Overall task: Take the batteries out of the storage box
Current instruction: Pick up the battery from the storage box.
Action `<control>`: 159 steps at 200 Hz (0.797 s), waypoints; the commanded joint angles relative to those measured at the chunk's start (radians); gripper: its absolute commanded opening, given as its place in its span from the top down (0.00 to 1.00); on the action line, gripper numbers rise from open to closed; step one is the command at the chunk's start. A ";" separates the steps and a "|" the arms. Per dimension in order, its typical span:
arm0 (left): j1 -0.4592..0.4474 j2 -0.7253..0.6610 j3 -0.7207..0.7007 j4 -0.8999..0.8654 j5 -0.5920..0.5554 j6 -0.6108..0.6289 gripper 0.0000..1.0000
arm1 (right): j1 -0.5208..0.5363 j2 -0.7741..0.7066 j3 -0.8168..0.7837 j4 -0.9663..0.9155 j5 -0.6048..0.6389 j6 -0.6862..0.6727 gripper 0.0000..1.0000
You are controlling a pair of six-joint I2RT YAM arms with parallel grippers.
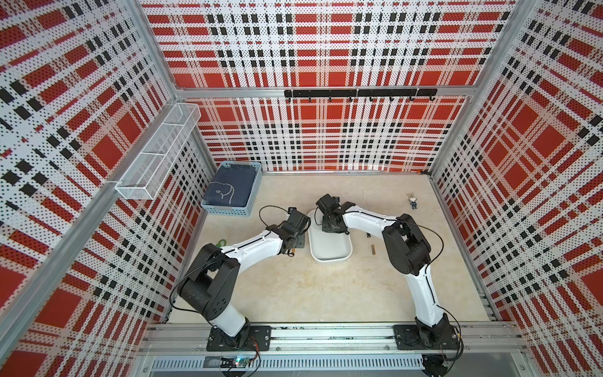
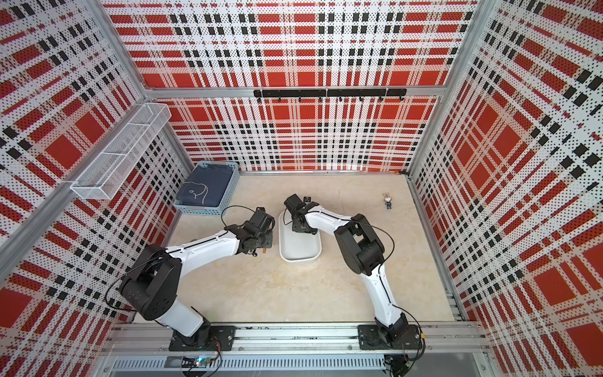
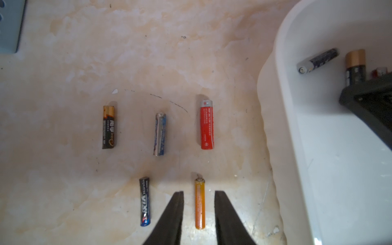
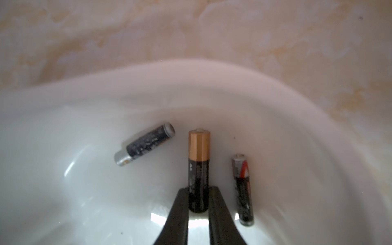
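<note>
Right gripper (image 4: 198,188) is pinching one smooth gold-capped battery (image 4: 199,152) in the glossy white storage box (image 4: 275,131) — left gripper (image 3: 199,192) is hanging spread.

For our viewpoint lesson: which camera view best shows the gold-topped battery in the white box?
Right wrist: the gold-topped battery shows nearly whole, between the jaws. The left wrist shows only its gold end and part of its black body; in both top views the right arm hides it.

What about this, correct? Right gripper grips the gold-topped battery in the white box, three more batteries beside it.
Two, not three. Right wrist view: right gripper closed on the gold-topped battery in the white box, only a grey-ended battery and a red-marked battery beside it.
</note>
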 commanded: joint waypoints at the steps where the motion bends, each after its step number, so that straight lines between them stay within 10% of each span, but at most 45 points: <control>1: -0.010 0.017 0.028 -0.001 -0.022 0.018 0.69 | 0.000 -0.027 -0.045 -0.089 -0.043 -0.035 0.81; 159: -0.014 0.001 0.059 0.026 -0.083 -0.025 0.70 | 0.006 -0.232 -0.035 -0.108 -0.036 -0.171 0.95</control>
